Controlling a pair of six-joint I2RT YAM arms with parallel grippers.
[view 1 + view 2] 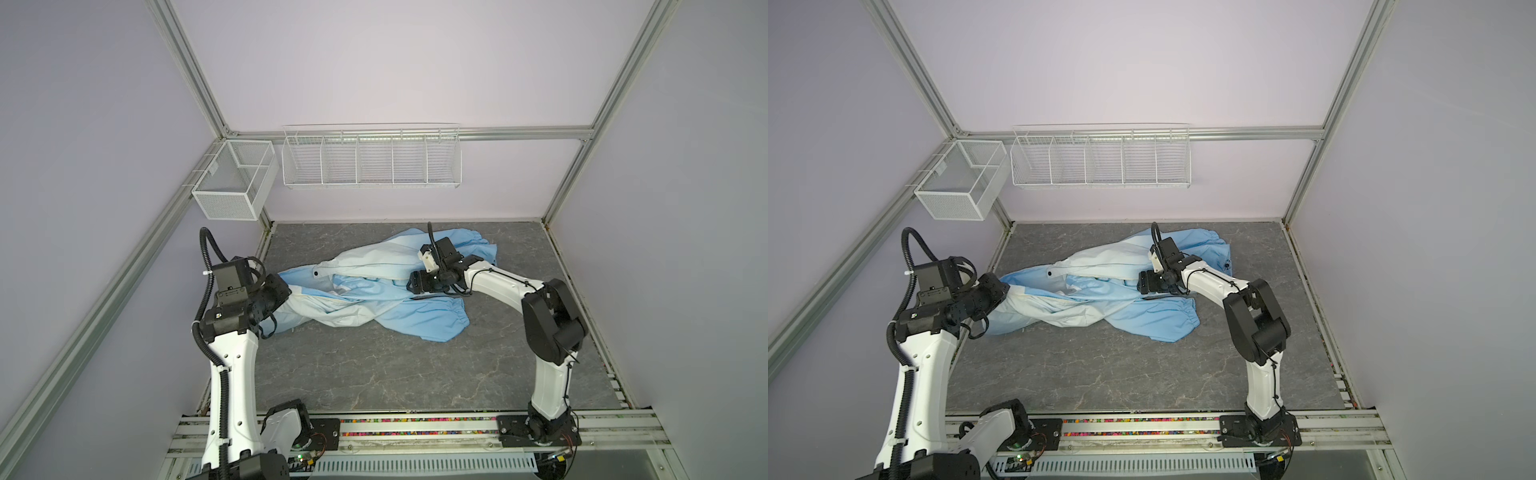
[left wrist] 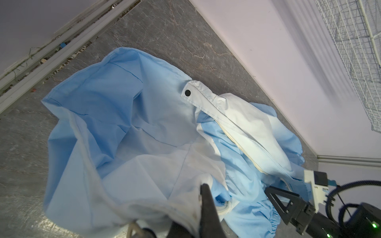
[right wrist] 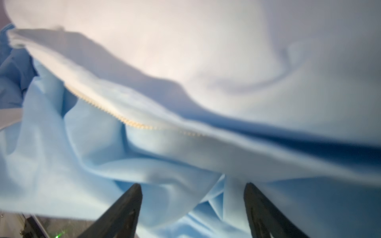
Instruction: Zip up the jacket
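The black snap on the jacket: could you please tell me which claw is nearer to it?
Left. The left claw pinches the jacket close beside the black snap; the right claw stands open farther off, along the zipper.

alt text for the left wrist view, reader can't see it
The left tool is shut on a whitish fold of a crumpled light-blue jacket lying on a grey marbled table. Its cream zipper lies open beside a white flap with a black snap, and the open right tool is over the fabric.
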